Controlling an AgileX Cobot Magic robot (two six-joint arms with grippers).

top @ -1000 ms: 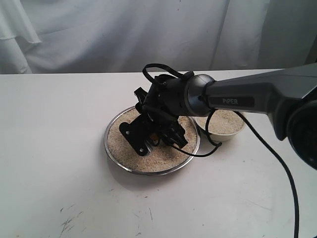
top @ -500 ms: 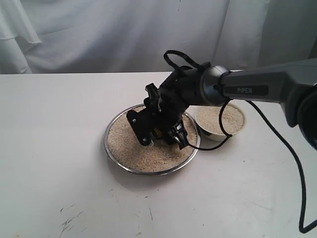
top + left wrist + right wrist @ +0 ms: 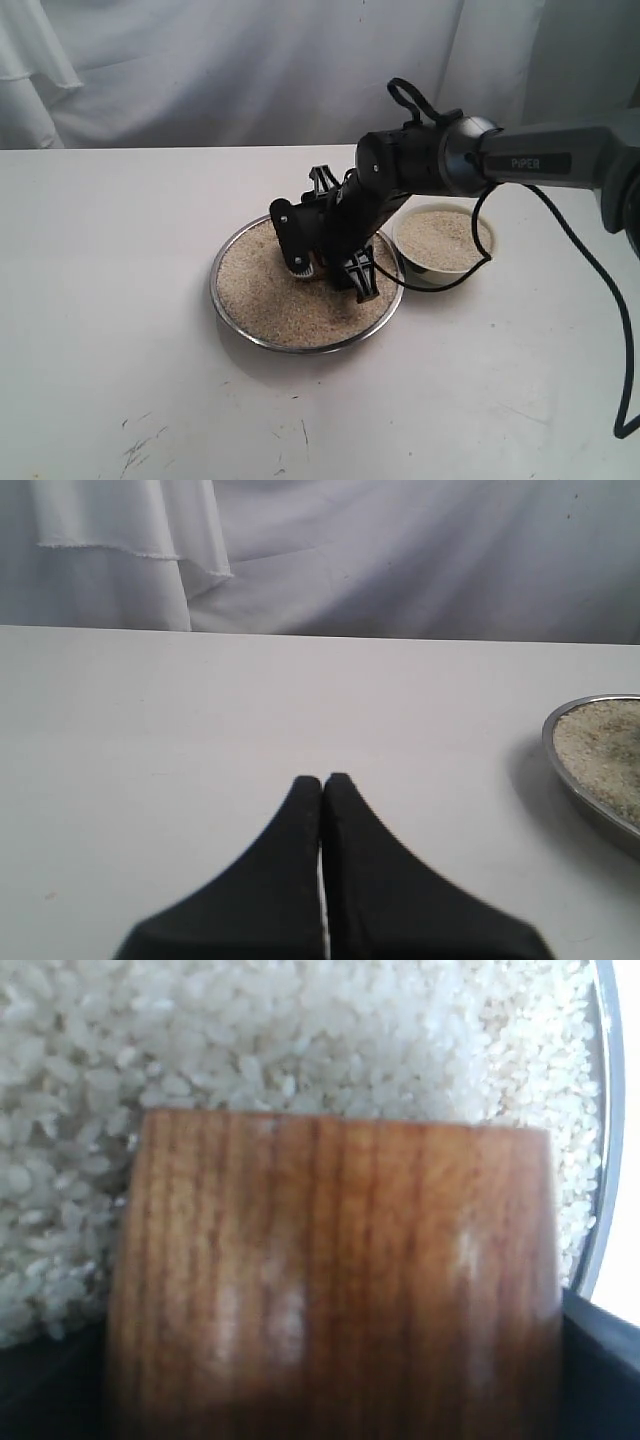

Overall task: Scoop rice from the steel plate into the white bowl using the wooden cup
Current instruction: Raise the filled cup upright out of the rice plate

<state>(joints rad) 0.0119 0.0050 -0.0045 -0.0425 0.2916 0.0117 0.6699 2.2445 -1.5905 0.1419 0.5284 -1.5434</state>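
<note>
Rice [image 3: 265, 300] is filling the steel plate [image 3: 214, 285] in a flat, loose layer pretty much out to the rim, and the plate is sitting around the middle of the white worktop [image 3: 110, 300]. The right gripper [image 3: 330, 277] is reaching down over the plate's half nearest the white bowl [image 3: 475, 265], and it's clamping the wooden cup [image 3: 330, 1270] between its two black fingers, one on each side of the cup. From the right wrist camera the cup is showing its reddish grained side, lying low over the grains with the plate's shiny rim running past one edge. Honestly can't tell whether its mouth is actually digging into the rice or just hanging right above it, since the cup body is blocking that bit. The bowl is standing just beside the plate, on the side toward the worktop's right edge, and it's already holding rice close to its brim. A black cable is looping off the arm and drooping in front of the bowl. The left gripper [image 3: 322, 785] is hanging over bare worktop off to the plate's left, its fingertips pressing together with nothing between them.
</note>
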